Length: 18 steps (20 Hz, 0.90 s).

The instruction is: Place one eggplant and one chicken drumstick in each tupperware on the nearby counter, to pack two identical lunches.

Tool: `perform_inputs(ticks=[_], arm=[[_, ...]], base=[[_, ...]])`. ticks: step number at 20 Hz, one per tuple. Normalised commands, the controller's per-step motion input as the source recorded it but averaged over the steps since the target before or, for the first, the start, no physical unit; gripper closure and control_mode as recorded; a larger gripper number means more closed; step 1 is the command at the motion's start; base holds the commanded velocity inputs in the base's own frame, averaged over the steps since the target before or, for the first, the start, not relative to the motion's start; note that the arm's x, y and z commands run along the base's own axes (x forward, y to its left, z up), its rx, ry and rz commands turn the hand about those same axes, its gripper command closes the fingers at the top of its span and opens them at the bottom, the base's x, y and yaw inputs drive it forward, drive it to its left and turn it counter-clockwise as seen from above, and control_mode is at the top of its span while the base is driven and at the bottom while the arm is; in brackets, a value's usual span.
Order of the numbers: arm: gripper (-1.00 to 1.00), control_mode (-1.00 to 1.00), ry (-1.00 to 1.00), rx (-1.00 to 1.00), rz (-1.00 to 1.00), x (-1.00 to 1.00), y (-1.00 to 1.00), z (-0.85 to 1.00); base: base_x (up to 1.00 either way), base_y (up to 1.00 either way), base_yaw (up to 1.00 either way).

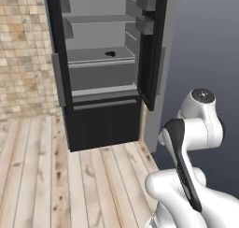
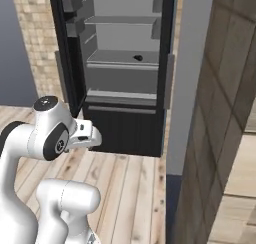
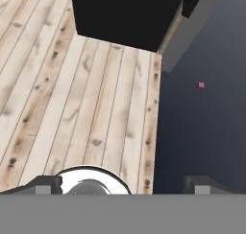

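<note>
Open black fridge (image 1: 102,68) ahead on plank floor (image 1: 42,175); small dark item (image 1: 110,53), identity unclear, on lowest shelf (image 1: 100,59). Fingers (image 3: 48,184) spread wide apart, empty, aimed down at floor beside fridge base. Arm folded low.

The arm (image 1: 196,175) is showing a glossy white shell built from rounded, tubular segments joined by bulbous housings. A dark, near-black band is running lengthwise along 1 upper link in the left base view, narrowing toward its lower end. The topmost joint is carrying a round dark cap with a small pale mark at its centre. In the right base view, a circular dark grey disc is sitting on the side of the joint housing. The tool (image 3: 125,182) is showing 2 small, dark grey, blocky fingertips (image 3: 45,182) in the hand view.
</note>
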Motion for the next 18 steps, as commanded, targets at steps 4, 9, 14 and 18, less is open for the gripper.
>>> perform_inputs(ticks=[4,9,14,18], arm=[[-1.0,1.0,0.0,0.0,0.0,0.0,0.0,0.0],[-1.0,1.0,0.0,0.0,0.0,0.0,0.0,0.0],[-1.0,1.0,0.0,0.0,0.0,0.0,0.0,0.0],[-1.0,1.0,0.0,0.0,0.0,0.0,0.0,0.0]], base=[[1.0,0.2,0.0],[0.94,0.26,0.0],[0.82,0.28,-0.01],[0.73,0.25,-0.03]])
